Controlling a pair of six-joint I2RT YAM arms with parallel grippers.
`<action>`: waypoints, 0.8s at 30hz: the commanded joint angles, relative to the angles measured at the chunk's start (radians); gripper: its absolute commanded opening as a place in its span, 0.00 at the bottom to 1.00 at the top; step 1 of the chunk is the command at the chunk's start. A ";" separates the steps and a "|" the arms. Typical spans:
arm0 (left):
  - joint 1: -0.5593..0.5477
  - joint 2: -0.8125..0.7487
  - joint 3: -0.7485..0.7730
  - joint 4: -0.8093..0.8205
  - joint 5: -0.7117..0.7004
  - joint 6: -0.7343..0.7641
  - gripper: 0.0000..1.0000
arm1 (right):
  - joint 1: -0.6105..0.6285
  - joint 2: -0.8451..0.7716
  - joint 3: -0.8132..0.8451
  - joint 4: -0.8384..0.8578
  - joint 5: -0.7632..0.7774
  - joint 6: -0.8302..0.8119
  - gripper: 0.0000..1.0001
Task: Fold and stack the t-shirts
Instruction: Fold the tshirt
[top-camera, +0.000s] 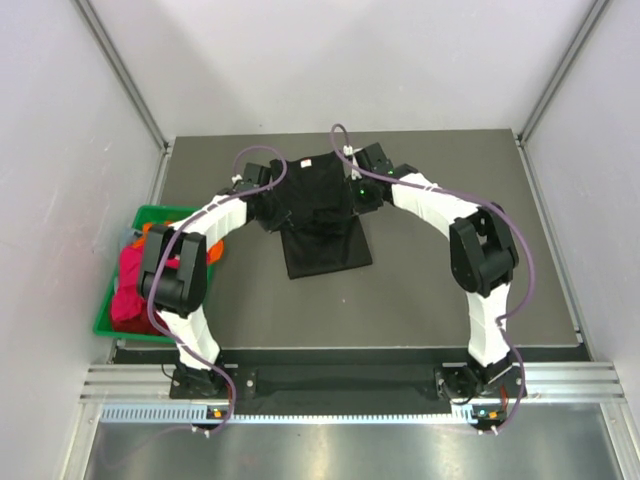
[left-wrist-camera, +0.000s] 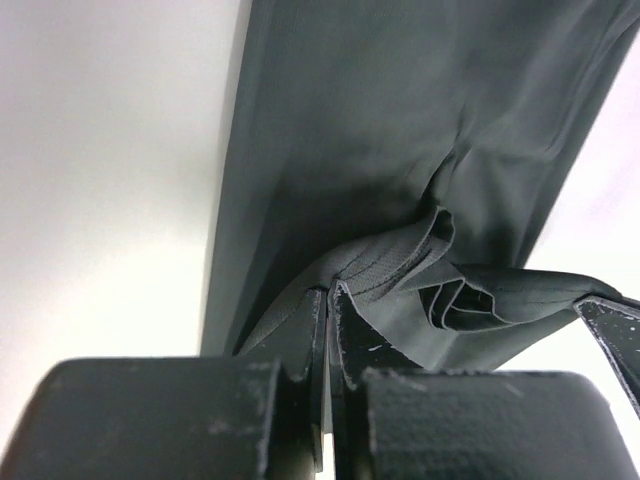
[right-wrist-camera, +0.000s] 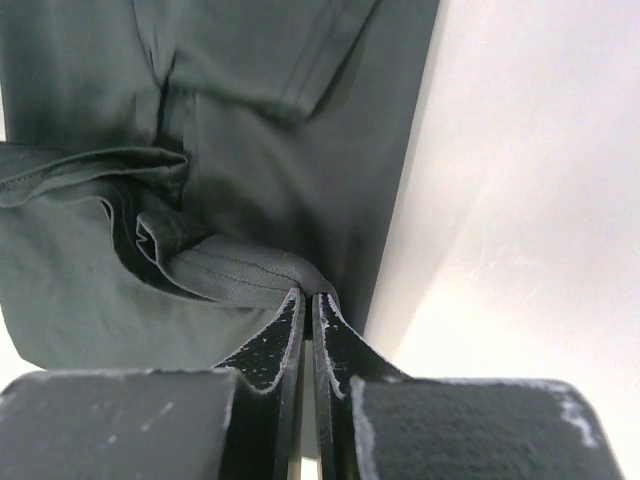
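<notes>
At the left edge of the table (top-camera: 430, 310), a green bin (top-camera: 150, 212) holds a heap of red and magenta shirts (top-camera: 128, 288) with an orange shirt (top-camera: 150, 229) at its far end. Just right of it, the left gripper (top-camera: 268, 200) reaches in to the left side of the black t-shirt (top-camera: 325, 245), which lies at the table's centre toward the far edge. The right gripper (top-camera: 362, 192) meets its right side.

The overhead view hides both sets of jaws behind the wrists and cloth. The left wrist view shows the left gripper (left-wrist-camera: 328, 295) clenched on a bunched, stitched fold of the black t-shirt (left-wrist-camera: 400, 120). The right wrist view shows the right gripper (right-wrist-camera: 305, 300) pinching a similar hemmed fold of the black t-shirt (right-wrist-camera: 250, 170), a sleeve lying beyond.

The shirt's far end sits near the table's far edge. Bare table spreads near and right of it. The bin crowds the left arm's elbow.
</notes>
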 joint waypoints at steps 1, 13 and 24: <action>0.022 0.026 0.063 -0.012 0.010 0.024 0.00 | -0.024 0.035 0.093 0.015 -0.037 -0.060 0.00; 0.048 0.104 0.129 -0.030 -0.041 0.015 0.00 | -0.046 0.170 0.262 0.023 -0.077 -0.101 0.00; 0.065 0.149 0.151 0.000 -0.036 0.012 0.00 | -0.070 0.223 0.305 0.032 -0.055 -0.094 0.00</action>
